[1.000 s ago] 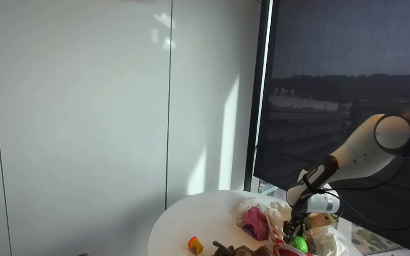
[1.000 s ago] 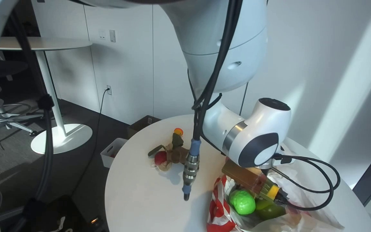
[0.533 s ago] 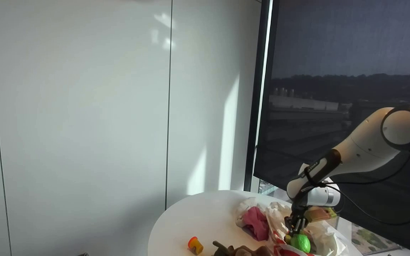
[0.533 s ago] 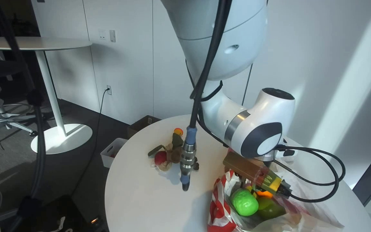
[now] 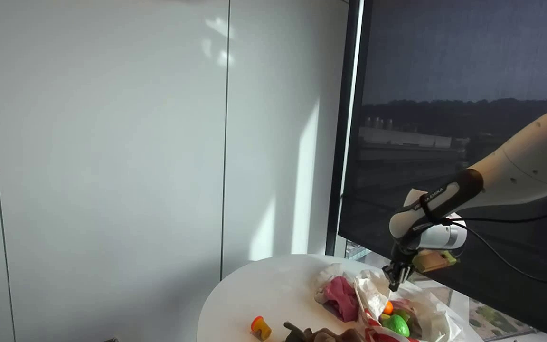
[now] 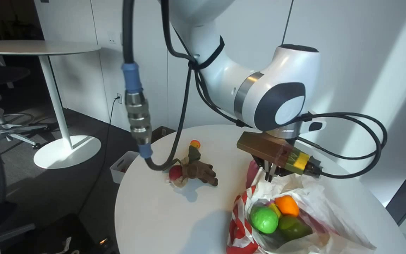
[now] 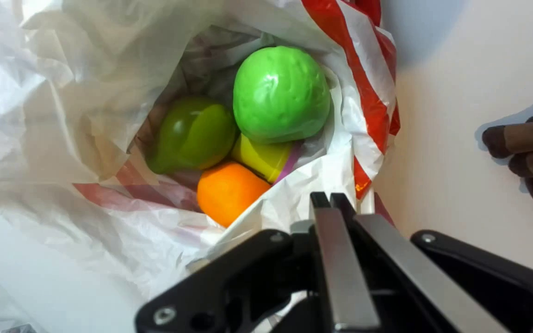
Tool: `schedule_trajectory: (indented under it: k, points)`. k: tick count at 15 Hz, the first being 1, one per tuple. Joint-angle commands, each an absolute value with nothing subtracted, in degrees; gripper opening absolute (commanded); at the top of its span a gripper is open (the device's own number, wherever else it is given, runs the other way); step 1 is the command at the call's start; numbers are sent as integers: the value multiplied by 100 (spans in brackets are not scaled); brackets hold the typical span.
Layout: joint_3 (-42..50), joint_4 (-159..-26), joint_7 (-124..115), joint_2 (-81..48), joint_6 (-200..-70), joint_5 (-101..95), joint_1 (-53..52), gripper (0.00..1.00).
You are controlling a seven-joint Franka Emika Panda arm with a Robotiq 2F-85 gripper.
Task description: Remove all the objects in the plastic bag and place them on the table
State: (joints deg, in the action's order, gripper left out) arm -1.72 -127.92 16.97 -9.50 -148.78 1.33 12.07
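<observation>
- The plastic bag point(image 6: 240, 229) sits slumped on the table point(image 6: 146, 211), its mouth gaping upward; the load inside probably keeps its thin walls spread.
- The task's objects in sight within the bag lie heaped together. A bright green piece point(image 7: 280, 95) leans toward the bag's red-striped side, partly covering a yellow piece point(image 7: 259, 155), so the yellow one likely has to wait.
- A dark green piece point(image 7: 195, 136) nestles by the bag's opposite wall, where film slopes close to it; an orange piece point(image 7: 229, 192) is partly hidden by a fold of the bag's rim.
- The gripper point(image 7: 330, 200) hangs over the bag's rim, fingers together with nothing between them. That slim shape probably helps avoid snagging film, and from there the wrist view takes in the heap.
- Outside the bag, a pink piece point(image 5: 341, 298) lies just beside it, a brown stuffed toy point(image 6: 197, 171) near it, and a yellow tub point(image 5: 261, 328) well apart, perhaps spaced to leave landing room.
- Next, the fingers should part before dipping into the bag; the smooth, round green piece could slip, or film get pinched.
</observation>
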Motion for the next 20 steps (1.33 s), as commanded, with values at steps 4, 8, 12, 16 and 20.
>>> schedule_trajectory:
  k: [4, 8, 12, 16, 20]
  points:
    - [56, -13180, 1612, -340, -13845, -187, 736, 44]
    - [217, -13149, 1394, -832, -13902, -448, 694, 73]
    - [286, -13082, 1496, -1455, -14936, -380, 753, 100]
    - [377, -12873, 1428, -2053, -15837, -391, 847, 100]
    - [266, -12642, 1520, -2458, -16005, -123, 1106, 100]
